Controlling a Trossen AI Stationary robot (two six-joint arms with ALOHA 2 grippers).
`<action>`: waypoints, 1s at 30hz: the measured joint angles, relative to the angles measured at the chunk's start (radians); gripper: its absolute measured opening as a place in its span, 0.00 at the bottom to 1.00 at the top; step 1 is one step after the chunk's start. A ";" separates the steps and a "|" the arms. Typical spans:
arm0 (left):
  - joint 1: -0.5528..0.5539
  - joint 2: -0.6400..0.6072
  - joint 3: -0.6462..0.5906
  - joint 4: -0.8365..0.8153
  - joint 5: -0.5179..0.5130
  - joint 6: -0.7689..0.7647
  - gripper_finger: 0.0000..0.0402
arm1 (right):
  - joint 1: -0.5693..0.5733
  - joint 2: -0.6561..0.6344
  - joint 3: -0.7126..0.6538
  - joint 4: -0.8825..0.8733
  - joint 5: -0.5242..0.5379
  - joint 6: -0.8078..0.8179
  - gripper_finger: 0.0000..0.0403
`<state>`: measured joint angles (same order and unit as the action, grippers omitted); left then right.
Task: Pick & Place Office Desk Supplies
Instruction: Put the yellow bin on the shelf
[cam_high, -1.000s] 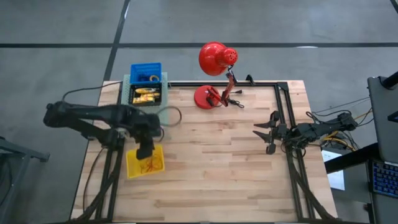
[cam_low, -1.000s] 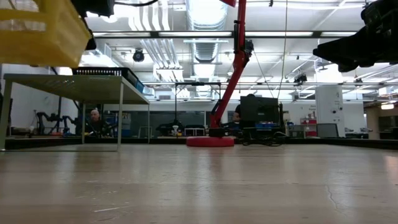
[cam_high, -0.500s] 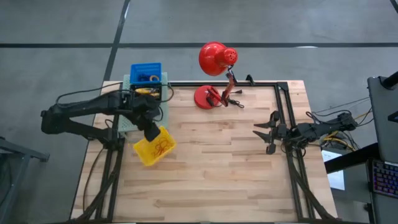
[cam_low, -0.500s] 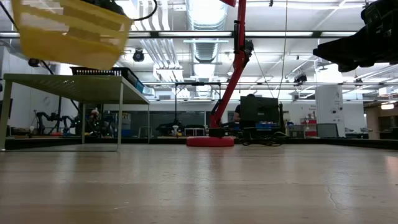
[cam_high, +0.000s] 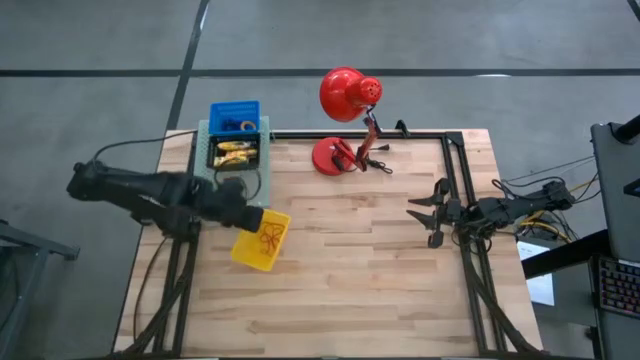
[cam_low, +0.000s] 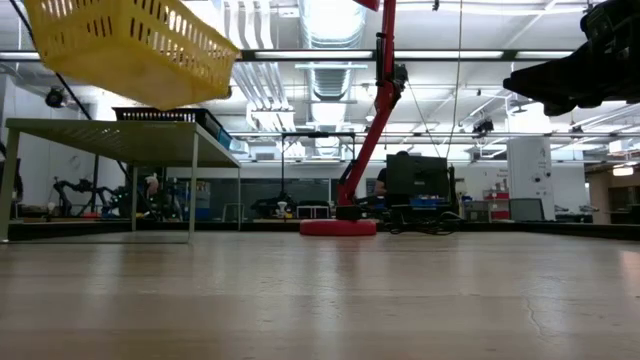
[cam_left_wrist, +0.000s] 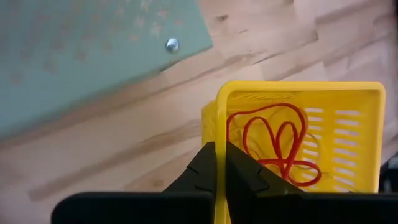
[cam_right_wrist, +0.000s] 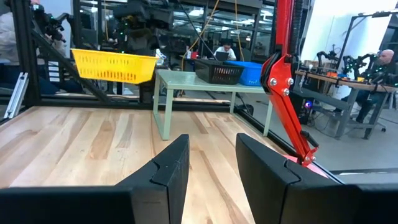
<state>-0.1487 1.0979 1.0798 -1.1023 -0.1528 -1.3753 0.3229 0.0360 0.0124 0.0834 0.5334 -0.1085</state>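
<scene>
Several thin red rubber bands (cam_left_wrist: 273, 146) looped inside slotted yellow basket (cam_left_wrist: 348, 134); left pincer (cam_left_wrist: 216, 163) clamped on basket rim.

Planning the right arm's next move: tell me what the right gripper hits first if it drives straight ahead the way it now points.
Probably nothing close by. The right gripper, open and empty, points across bare table toward the small green stand. The yellow basket hangs off to the side of that line; depth is unclear.

Grey concrete floor (cam_high: 450, 40) surrounds the wooden table (cam_high: 350, 270); ceiling lights (cam_low: 330, 20) glow above workbenches.
</scene>
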 joint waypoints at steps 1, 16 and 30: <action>-0.044 -0.001 0.001 -0.005 -0.038 -0.065 0.04 | 0.000 0.000 0.000 0.000 0.000 0.000 0.32; -0.466 0.014 0.000 -0.234 -0.369 -1.134 0.04 | 0.000 0.000 0.000 0.000 0.000 0.000 0.32; -0.457 0.023 0.005 -0.411 -0.379 -1.395 0.04 | 0.000 0.000 0.000 0.000 0.000 0.000 0.32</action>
<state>-0.6058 1.1210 1.0852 -1.5134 -0.5320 -2.7701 0.3229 0.0360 0.0124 0.0834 0.5335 -0.1081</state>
